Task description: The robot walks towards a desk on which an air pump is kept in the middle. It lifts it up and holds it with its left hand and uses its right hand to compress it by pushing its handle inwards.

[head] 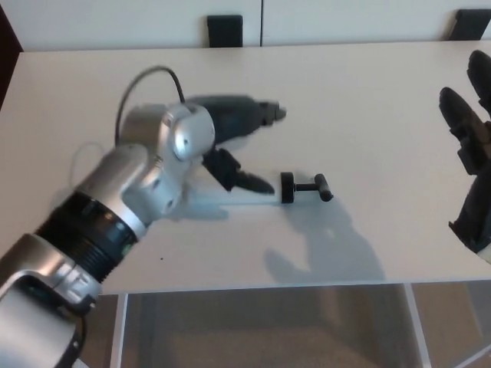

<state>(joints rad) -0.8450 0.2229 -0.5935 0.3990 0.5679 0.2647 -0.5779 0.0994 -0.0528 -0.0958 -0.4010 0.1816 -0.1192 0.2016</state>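
The air pump (295, 189) lies on the white desk (360, 100), near the middle. Its white barrel (257, 199) is partly hidden under my left hand; the black cap and T-handle (322, 186) point right. My left hand (242, 146) hovers over the barrel, open and blurred. Its fingers (265, 113) stretch up and to the right, away from the pump, while the thumb (245, 179) lies over the barrel. At the picture's right edge, my right hand (472, 169) is open above the desk, well apart from the handle.
Two black blocks stand behind the desk's far edge. A black cable (149, 80) loops over my left wrist. The desk's near edge (307, 285) runs across the bottom, with floor below.
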